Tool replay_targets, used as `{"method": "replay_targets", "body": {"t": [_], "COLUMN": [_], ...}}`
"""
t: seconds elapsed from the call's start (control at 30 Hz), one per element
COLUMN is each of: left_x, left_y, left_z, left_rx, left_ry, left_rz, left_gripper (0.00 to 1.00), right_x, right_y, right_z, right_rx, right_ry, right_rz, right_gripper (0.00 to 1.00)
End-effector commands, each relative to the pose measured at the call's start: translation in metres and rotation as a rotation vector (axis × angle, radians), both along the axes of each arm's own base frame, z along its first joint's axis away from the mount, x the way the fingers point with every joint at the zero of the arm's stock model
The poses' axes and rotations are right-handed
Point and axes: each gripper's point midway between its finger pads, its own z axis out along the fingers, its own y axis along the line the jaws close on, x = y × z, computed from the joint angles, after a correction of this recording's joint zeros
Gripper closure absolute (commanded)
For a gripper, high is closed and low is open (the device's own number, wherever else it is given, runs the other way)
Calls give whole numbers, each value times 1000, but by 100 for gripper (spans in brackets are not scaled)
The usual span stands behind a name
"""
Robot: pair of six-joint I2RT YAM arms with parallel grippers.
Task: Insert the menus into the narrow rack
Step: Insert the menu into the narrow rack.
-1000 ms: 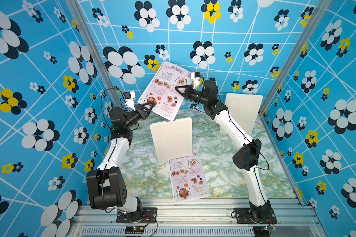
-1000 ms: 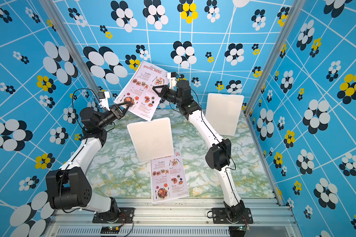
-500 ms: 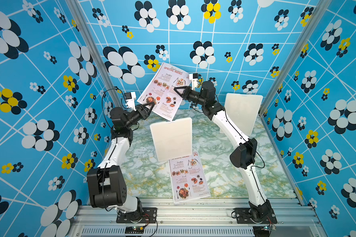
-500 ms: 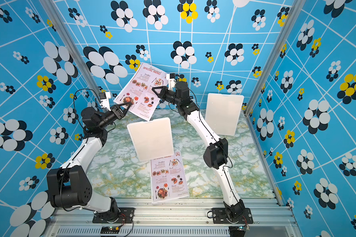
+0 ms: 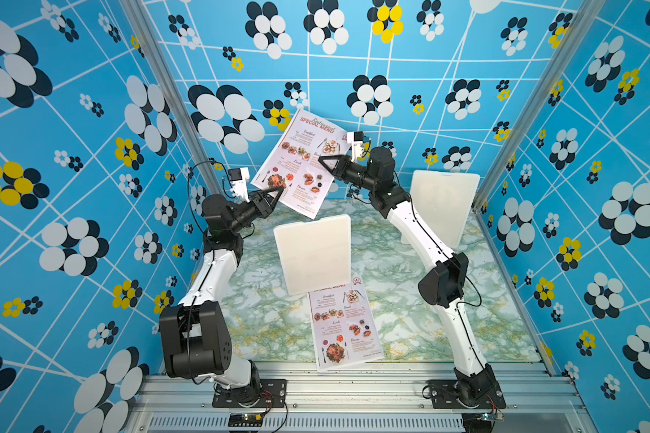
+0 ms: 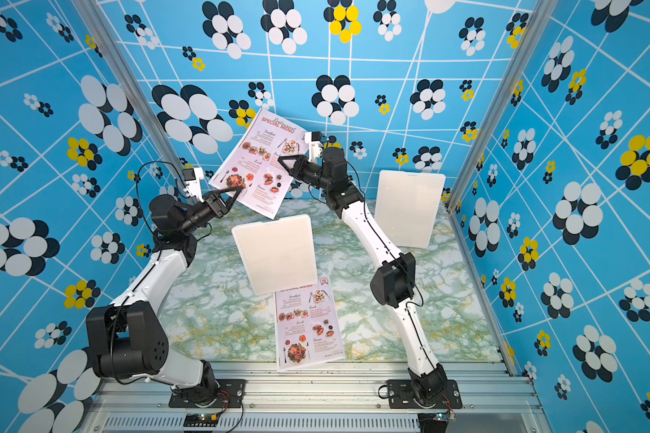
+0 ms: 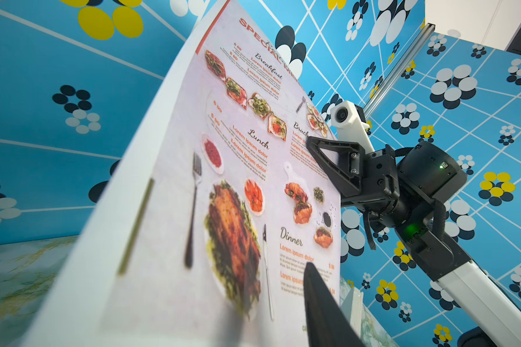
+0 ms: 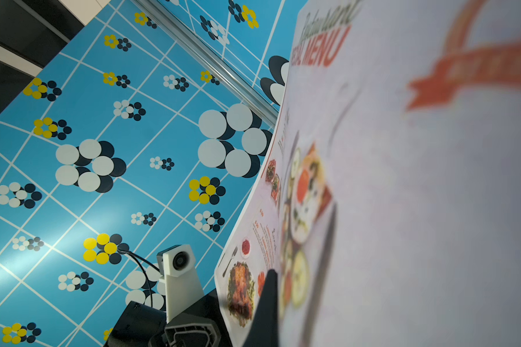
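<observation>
Two menus, both outside the racks. All spots given off centre rack (image 5: pixel 314 253) (image 6: pixel 276 253), a white slab upright mid-table (image 5: pixel 398 318).

Held menu (image 5: pixel 301 161) (image 6: pixel 261 157): up in the air, above and behind centre rack, toward back wall, clear of table. Tilted, printed face toward top cams, red heading at far upper end, lower corner near rack's top edge. Bowed across its width in L wrist view (image 7: pixel 238 180); close and blurred in R wrist view (image 8: pixel 403 210).

R claw (image 5: pixel 321 159) (image 6: pixel 281 160): reaching in from right of centre rack, closed tight on held menu's right edge, abt mid-length. Pinch clear from L wrist cam too (image 7: pixel 309 141).

L claw (image 5: pixel 278 190) (image 6: pixel 239 189): reaching in from left of centre rack, at held menu's lower left corner, by the roast-chicken photo. One finger (image 7: pixel 322 306) across printed face, other finger hidden behind sheet. Clamped or just astride the edge – can't tell.

Flat menu (image 5: pixel 344 326) (image 6: pixel 308 324): flat on table, face up, just in front of centre rack, near end at table's front edge. Heading end partly hidden by rack's lower part in both top views – touching rack or not, can't tell.

Right rack (image 5: pixel 443 206) (image 6: pixel 408 206): second white slab, upright, behind and right of centre rack, well apart, lower left part hidden by R arm (image 5: pixel 413 225).
</observation>
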Motion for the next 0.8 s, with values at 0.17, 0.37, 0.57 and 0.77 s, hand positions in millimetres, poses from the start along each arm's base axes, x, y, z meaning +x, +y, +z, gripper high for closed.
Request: {"method": "replay_targets", "body": {"t": [0.17, 0.37, 0.57, 0.77], "left_x": [-1, -4, -6, -9], "left_y": [-4, -5, -5, -7], "left_z": [6, 4, 3, 2], "left_rx": [33, 44, 49, 55], "left_ry": [-23, -20, -17, -18], "left_rz": [7, 12, 17, 17], "left_gripper": [63, 63, 63, 63], "right_x": [-10, -14, -16, -19], "right_y": [-1, -1, -1, -2], "right_z": [7, 4, -1, 2], "right_rx": [-5, -22, -33, -43], "right_ry": [5, 11, 21, 17], "right_rz": [36, 40, 42, 41], "right_gripper": [100, 100, 100, 100]}}
